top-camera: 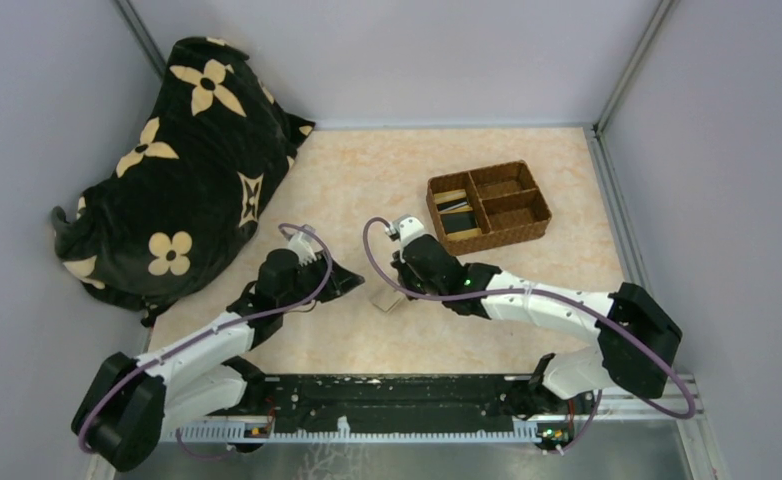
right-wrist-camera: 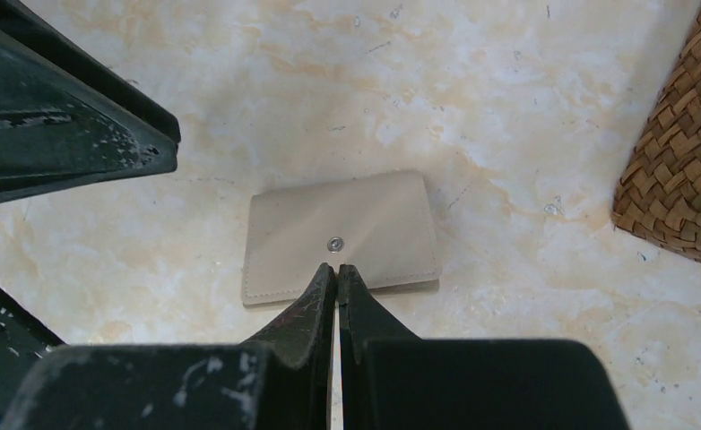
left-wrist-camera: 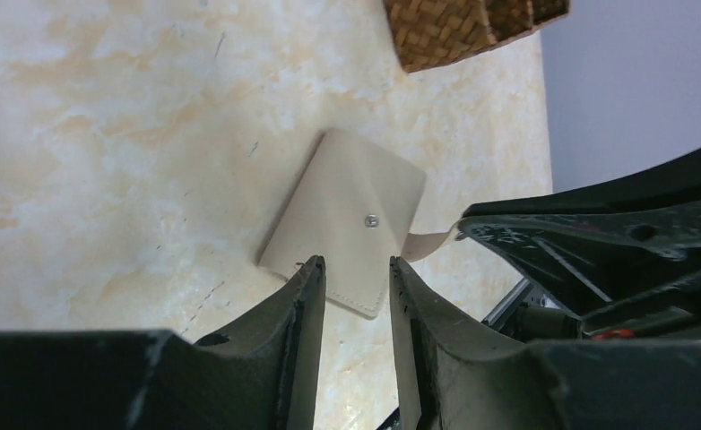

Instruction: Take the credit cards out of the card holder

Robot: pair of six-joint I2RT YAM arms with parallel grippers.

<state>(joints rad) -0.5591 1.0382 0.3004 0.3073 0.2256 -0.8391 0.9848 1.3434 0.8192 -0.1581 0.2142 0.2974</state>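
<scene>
The card holder (top-camera: 387, 299) is a cream-beige wallet with a small snap stud, lying closed and flat on the marble table between my two grippers. Its face shows in the left wrist view (left-wrist-camera: 347, 219) and in the right wrist view (right-wrist-camera: 329, 228). My left gripper (left-wrist-camera: 356, 265) is open over the holder's near corner, with nothing between its fingers. My right gripper (right-wrist-camera: 338, 268) is shut just below the stud. The snap tab (left-wrist-camera: 426, 242) runs up from the holder's edge to that gripper's tip. The credit cards are hidden.
A brown woven compartment tray (top-camera: 487, 241) stands behind and to the right, with flat tan and dark pieces in its left compartments; it also shows as the tray (left-wrist-camera: 454, 36) and the tray (right-wrist-camera: 688, 188). A black flower-print bag (top-camera: 177, 170) fills the far left. Grey walls surround the table.
</scene>
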